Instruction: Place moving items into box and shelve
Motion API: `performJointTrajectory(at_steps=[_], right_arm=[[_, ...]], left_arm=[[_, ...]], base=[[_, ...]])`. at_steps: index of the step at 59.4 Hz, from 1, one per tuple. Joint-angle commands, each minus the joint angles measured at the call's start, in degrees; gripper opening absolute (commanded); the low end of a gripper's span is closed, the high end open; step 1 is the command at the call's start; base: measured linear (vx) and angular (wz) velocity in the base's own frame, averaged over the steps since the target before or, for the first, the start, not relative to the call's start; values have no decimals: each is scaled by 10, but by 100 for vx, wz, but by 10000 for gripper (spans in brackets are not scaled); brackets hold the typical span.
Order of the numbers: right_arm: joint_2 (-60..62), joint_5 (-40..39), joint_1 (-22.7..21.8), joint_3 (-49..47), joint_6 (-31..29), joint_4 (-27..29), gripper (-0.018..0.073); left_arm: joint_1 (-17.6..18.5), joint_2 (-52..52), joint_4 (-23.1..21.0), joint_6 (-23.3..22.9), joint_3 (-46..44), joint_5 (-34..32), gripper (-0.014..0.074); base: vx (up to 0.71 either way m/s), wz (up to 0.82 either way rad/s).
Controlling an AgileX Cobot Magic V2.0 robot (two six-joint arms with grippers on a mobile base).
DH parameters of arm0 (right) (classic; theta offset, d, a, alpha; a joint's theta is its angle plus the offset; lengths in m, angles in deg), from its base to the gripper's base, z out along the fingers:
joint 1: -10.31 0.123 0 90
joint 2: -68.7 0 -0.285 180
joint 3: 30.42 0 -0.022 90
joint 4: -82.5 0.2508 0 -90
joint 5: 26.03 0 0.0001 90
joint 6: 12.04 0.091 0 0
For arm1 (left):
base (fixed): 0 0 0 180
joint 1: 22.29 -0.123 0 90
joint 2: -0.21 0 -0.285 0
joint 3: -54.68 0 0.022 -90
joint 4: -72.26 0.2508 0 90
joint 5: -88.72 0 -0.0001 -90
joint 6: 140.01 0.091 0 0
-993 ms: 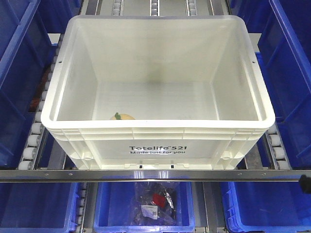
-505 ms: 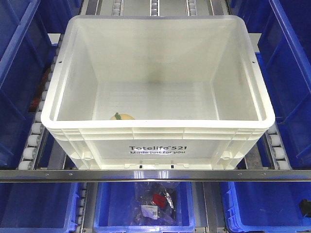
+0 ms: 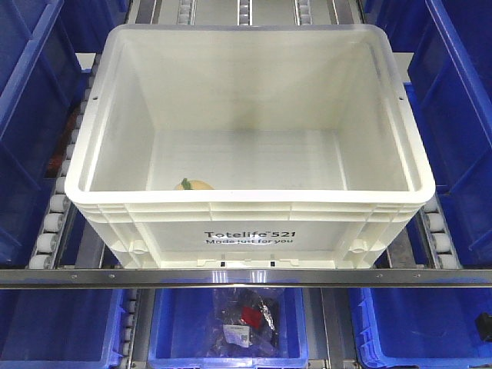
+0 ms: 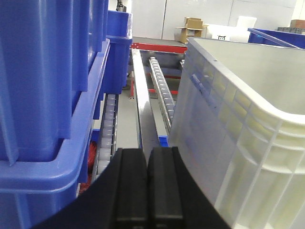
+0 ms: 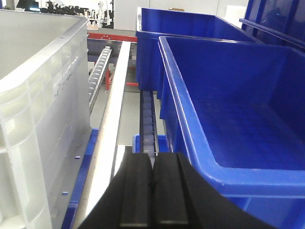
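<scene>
Both claws clenched empty, left claw (image 4: 147, 191) and right claw (image 5: 153, 195) flanking the box (image 3: 250, 201) on shelf rollers, one yellowish item (image 3: 192, 185) apparently inside; an uneven push could skew it against blue bins (image 5: 228, 119).

Box (image 3: 254, 211): white plastic, ribbed rim, black print "Totelife 521 Made just for you" on the front wall. Floor pale with faint lines. Item (image 3: 193, 185) inside: yellowish-tan, with a small dark green mark on top, possibly a stem. Bins (image 3: 453, 115): solid blue; smooth, plain floor in the bin in the right wrist view. Rollers (image 3: 50, 223): pale grey. Rail (image 3: 231, 277): silver-grey. Left gripper (image 4: 147, 191): black. Right gripper (image 5: 152, 195): black. Bag (image 3: 247, 319) in the lower bin: clear, with black and red contents.
</scene>
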Motion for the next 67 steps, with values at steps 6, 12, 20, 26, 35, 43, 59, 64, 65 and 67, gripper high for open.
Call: performJointTrajectory(at_steps=[6,12,20,26,35,43,59,64,65,67], right_arm=[[8,-50,-2,2,-2,0,-9],[8,-49,-2,2,-2,0,-9],[8,-48,-2,2,-2,0,-9],[8,-48,-2,2,-2,0,-9],[8,-48,-2,2,-2,0,-9],[8,-48,-2,2,-2,0,-9],[8,-48,-2,2,-2,0,-9],[8,-48,-2,2,-2,0,-9],[8,-48,-2,2,-2,0,-9],[8,-48,-2,2,-2,0,-9]], left_arm=[[1,-9,-1,0,9,-48,-6],[1,-9,-1,0,9,-48,-6],[1,-9,-1,0,9,-48,-6],[1,-9,-1,0,9,-48,-6],[1,-9,-1,0,9,-48,-6],[1,-9,-1,0,9,-48,-6],[1,-9,-1,0,9,-48,-6],[1,-9,-1,0,9,-48,-6],[1,-9,-1,0,9,-48,-6],[1,-9,-1,0,9,-48,-6]], base=[[0,0],[0,0],[0,0],[0,0],[0,0],[0,0],[0,0],[0,0],[0,0],[0,0]])
